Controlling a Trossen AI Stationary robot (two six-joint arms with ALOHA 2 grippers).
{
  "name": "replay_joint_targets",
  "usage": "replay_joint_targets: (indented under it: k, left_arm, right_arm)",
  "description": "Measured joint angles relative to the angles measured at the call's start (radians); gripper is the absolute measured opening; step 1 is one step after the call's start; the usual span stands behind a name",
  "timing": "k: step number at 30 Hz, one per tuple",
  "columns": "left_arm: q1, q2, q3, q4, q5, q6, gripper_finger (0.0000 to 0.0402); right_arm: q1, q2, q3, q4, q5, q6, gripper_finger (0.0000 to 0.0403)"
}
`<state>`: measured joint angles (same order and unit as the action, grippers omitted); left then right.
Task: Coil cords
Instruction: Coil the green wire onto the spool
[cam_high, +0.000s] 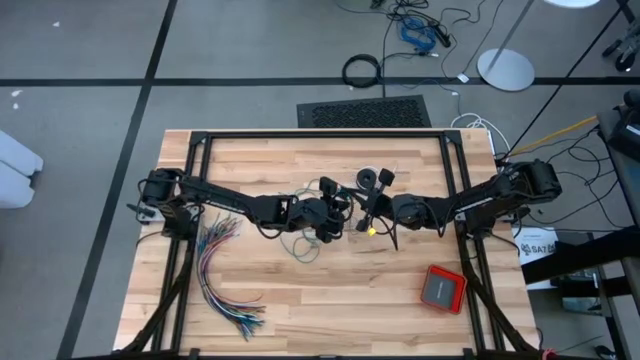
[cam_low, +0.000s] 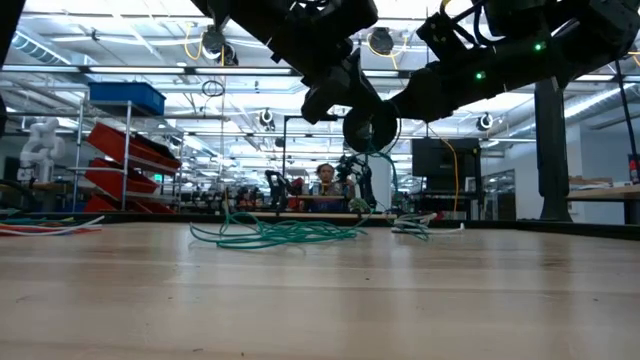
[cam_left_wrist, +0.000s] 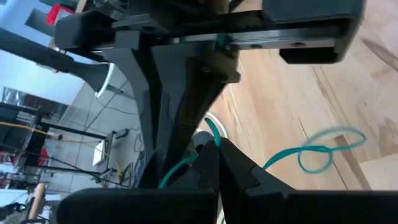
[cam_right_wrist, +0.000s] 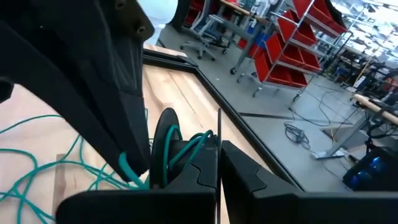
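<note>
A thin teal-green cord lies in loose loops on the wooden table near its middle. In the low view its heap rests on the table and one strand rises to the grippers. My left gripper and my right gripper meet nose to nose above the table's middle, both shut on this cord. In the right wrist view teal strands run over a dark round disc just beyond my right fingers. My left gripper pinches a teal strand between its two shut fingertips, slanting down from the table's left. The strand runs on past the fingers, and a loop of the cord lies on the table below. My right gripper pinches a few teal strands between its shut fingertips, coming nearly level from the table's right. The strands bend over the dark disc and fall slack to the loops on the table.
A fanned bundle of many-coloured wires lies at the near left. A red box sits at the near right. One small black round part lies just beyond the grippers, and a small yellow piece just below them.
</note>
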<state>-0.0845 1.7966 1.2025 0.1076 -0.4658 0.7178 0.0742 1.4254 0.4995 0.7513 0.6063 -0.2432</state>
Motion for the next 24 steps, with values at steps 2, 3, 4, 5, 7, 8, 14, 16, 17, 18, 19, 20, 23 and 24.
replay_joint_targets:
  k: [2,3,4,5,7,8,14,16,17,18,19,20,23,24]
  left_arm:
    - [0.001,0.001,0.004,-0.004,-0.016,-0.003,0.0]
    - [0.0,0.001,0.004,-0.005,-0.024,-0.004,0.0]
    - [0.0,0.001,0.005,-0.008,-0.028,-0.004,0.0]
    - [-0.001,0.001,0.005,-0.011,-0.039,-0.004,0.0]
    - [-0.001,0.001,0.006,-0.026,-0.047,-0.005,0.0]
    - [-0.003,0.001,0.006,-0.034,-0.062,-0.005,0.0]
    - [-0.004,-0.002,0.008,-0.102,-0.1,-0.02,0.0]
    - [-0.003,-0.003,0.008,-0.129,-0.117,-0.031,0.0]
    - [-0.003,-0.003,0.008,-0.142,-0.127,-0.032,0.0]
    - [-0.003,-0.005,0.008,-0.155,-0.139,-0.032,0.0]
    - [-0.003,-0.009,0.008,-0.166,-0.146,-0.032,0.0]
    - [-0.003,-0.013,0.008,-0.171,-0.149,-0.032,0.0]
    - [0.001,-0.034,0.007,-0.187,-0.149,-0.032,0.0]
    - [0.004,-0.039,0.007,-0.179,-0.149,-0.032,0.0]
  right_arm:
    - [0.001,0.0,0.0,-0.002,-0.005,0.003,0.0]
    - [0.004,0.0,0.0,-0.01,-0.004,0.005,0.0]
    - [0.006,0.0,0.0,-0.02,-0.003,0.007,0.0]
    - [0.007,0.0,0.0,-0.033,-0.007,0.011,0.0]
    - [0.011,0.0,0.0,-0.059,-0.005,0.023,0.0]
    - [0.012,0.0,0.0,-0.066,-0.005,0.026,0.0]
    - [0.032,0.0,0.0,-0.087,0.037,0.022,0.0]
    - [0.037,0.0,-0.001,-0.094,0.042,0.019,0.0]
    - [0.04,-0.005,0.0,-0.103,0.041,0.019,0.0]
    - [0.043,-0.008,-0.001,-0.104,0.041,0.019,0.0]
    - [0.047,-0.011,-0.001,-0.104,0.043,0.019,0.0]
    - [0.052,-0.017,-0.001,-0.108,0.048,0.019,0.0]
    - [0.064,-0.042,-0.001,-0.112,0.051,0.02,0.0]
    - [0.068,-0.051,-0.001,-0.114,0.052,0.019,0.0]
